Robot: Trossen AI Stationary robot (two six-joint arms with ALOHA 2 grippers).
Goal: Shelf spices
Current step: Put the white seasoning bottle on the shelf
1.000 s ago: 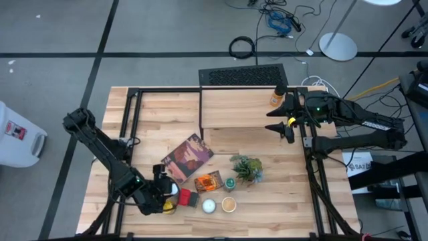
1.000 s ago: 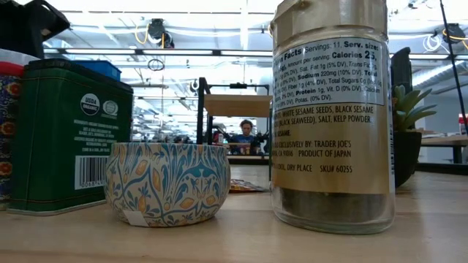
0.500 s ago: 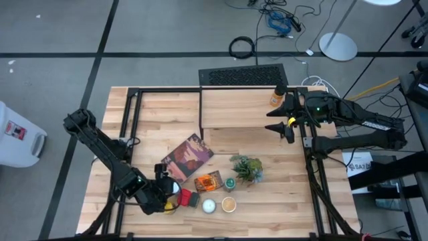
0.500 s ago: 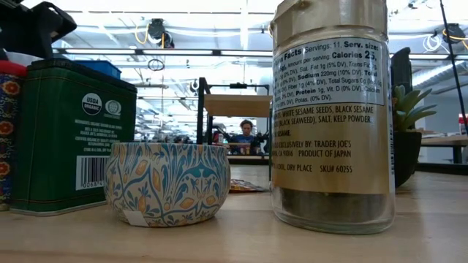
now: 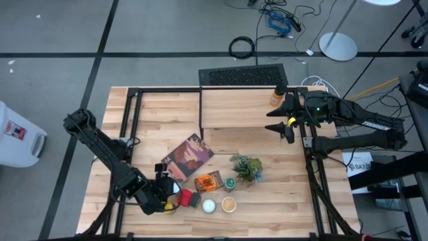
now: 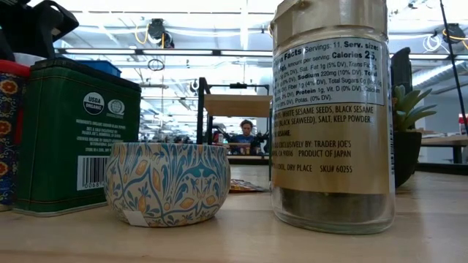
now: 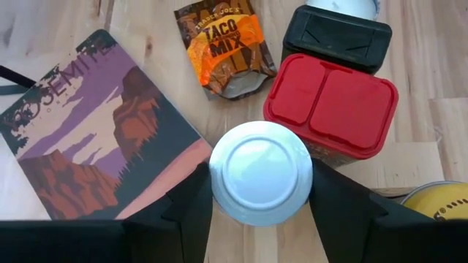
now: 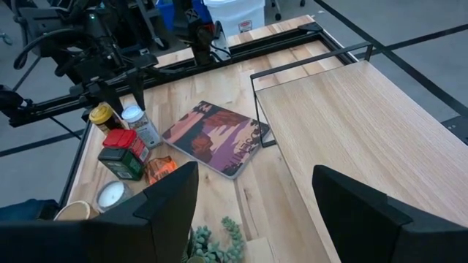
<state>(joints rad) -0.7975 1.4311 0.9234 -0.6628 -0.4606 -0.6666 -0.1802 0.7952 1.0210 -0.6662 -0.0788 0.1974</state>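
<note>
My left gripper (image 5: 167, 191) is at the table's near left, shut on a white-lidded jar (image 7: 261, 172) among the spices. Beside that jar stand a red-lidded tin (image 7: 330, 102), a dark-lidded green tin (image 7: 338, 36) and a yellow-topped jar (image 7: 439, 208). An orange packet (image 7: 223, 44) lies flat. White-topped (image 5: 208, 205), tan-topped (image 5: 229, 204) and green-topped (image 5: 230, 182) jars stand nearby. My right gripper (image 5: 282, 127) hovers open and empty by the shelf's (image 5: 241, 107) right end. One orange jar (image 5: 275, 98) stands on the shelf's far right corner. My left gripper holds the white-lidded jar at its top, just below the lid's rim (image 7: 219, 191), pinched between the two fingers (image 7: 191, 201), one on each side. The fingers come from above, pointing down. The jar stands upright (image 8: 140, 123), its base on the table.
A maroon picture book (image 5: 187, 157) lies just beyond the spices, and a green potted plant (image 5: 247, 167) stands to their right. In the low view a patterned tin (image 6: 164, 183) and a tall labelled jar (image 6: 333, 117) stand close to the near edge. A person sits far behind.
In the low view the green tin and the white lid behind it have shifted a little toward the table's right, along with my left gripper. The right arm has kept still.
</note>
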